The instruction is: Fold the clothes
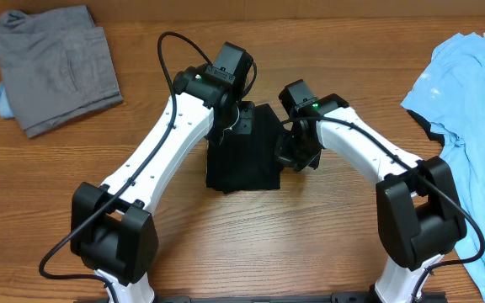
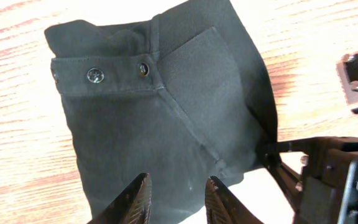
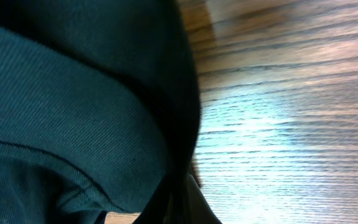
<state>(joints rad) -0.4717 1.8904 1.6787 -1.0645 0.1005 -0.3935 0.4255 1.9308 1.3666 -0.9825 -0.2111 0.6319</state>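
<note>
While the left end effector (image 2: 176, 186) hangs released over the black shorts (image 2: 166, 124) (two buttons showing) on the bench (image 1: 251, 244), the right end effector (image 2: 273, 151) pinches their edge.

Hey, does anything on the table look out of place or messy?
Nothing spilled or damaged. The blue T-shirt at the right edge lies spread and rumpled, unfolded, while the gray garment and black garment are folded.
</note>
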